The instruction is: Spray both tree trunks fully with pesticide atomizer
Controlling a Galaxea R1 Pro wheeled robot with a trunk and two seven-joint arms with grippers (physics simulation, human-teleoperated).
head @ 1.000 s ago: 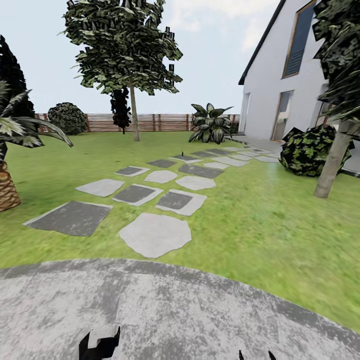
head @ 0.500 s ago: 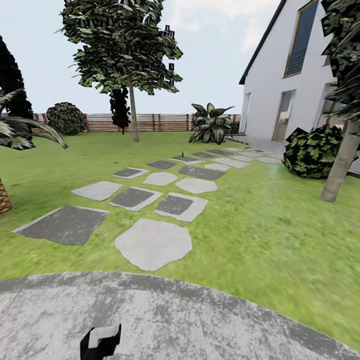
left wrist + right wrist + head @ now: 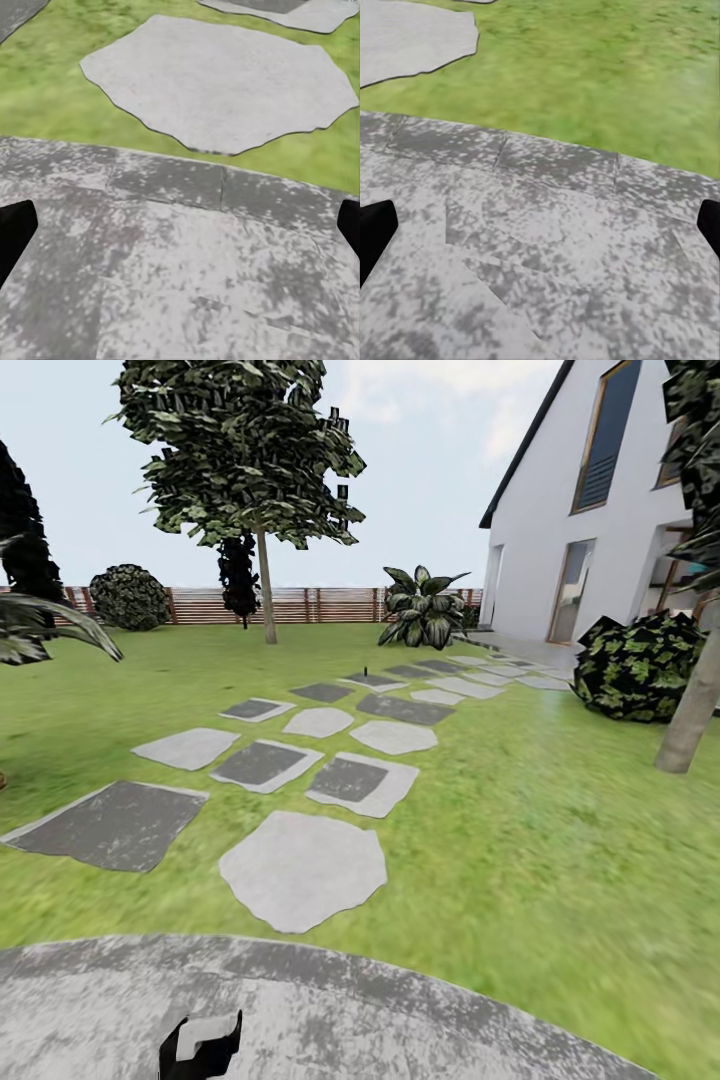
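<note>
Two trees stand on the lawn. One (image 3: 240,450) is far off by the fence, with a slim beige trunk (image 3: 266,595). The other shows at the right edge as a thick leaning beige-grey trunk (image 3: 690,715). A tiny dark upright thing (image 3: 366,669) stands on a distant stepping stone; it is too small to tell whether it is the pesticide atomizer. My left gripper (image 3: 203,1042) sits at the bottom edge over grey stone paving. In the left wrist view the left gripper (image 3: 180,232) is open and holds nothing. The right gripper (image 3: 540,229) is also open and holds nothing above stone paving.
A grey paved circle (image 3: 400,1020) lies under me and borders green grass (image 3: 520,840). Stepping stones (image 3: 300,865) lead toward the white house (image 3: 560,540). A dark bush (image 3: 640,665) stands beside the right trunk, palm fronds (image 3: 40,625) at the left, a slat fence (image 3: 320,605) behind.
The whole view has advanced toward the lawn, so the paving's edge sits lower and the stones look nearer. The right gripper's tips slipped off the bottom edge. The left gripper keeps its place.
</note>
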